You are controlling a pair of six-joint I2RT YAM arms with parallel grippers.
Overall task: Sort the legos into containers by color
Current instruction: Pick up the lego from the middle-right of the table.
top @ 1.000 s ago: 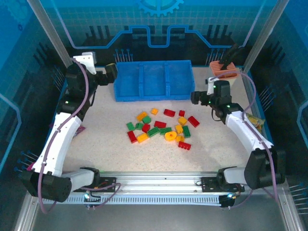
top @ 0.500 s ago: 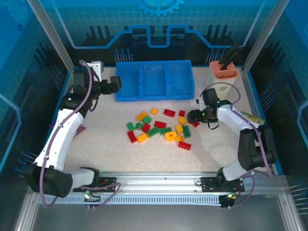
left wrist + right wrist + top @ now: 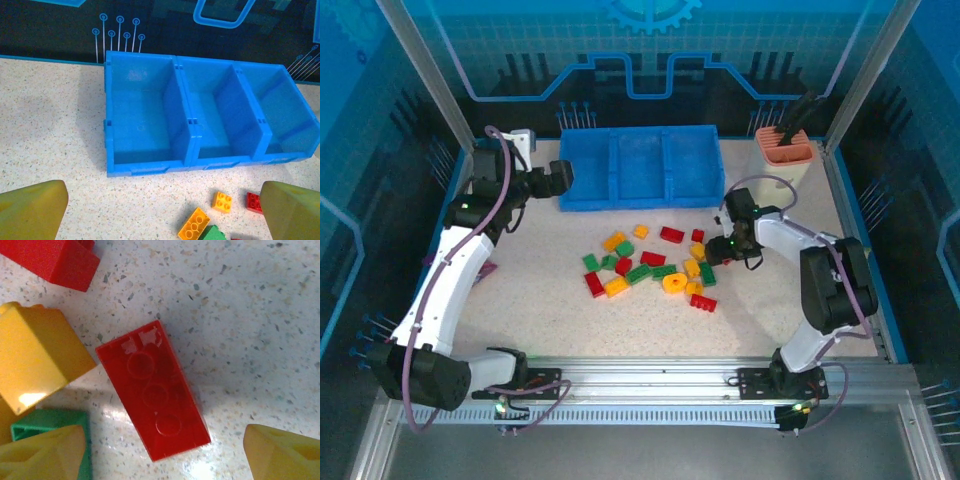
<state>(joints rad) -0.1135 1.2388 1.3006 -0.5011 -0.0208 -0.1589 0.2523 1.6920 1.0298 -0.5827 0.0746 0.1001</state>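
three-compartment blue tray [image 3: 640,200] at far side of counter [image 3: 570,310]. legos [image 3: 655,265] scattered loose in front of it. right tool [image 3: 718,250] low at pile's right edge; left tool [image 3: 565,178] beside tray's left end.

Reading no text, label, brand or number anywhere. Noticing just a pale gear emblem [image 3: 651,12] printed at the top of the far blue wall [image 3: 740,40], carrying no letters or digits.
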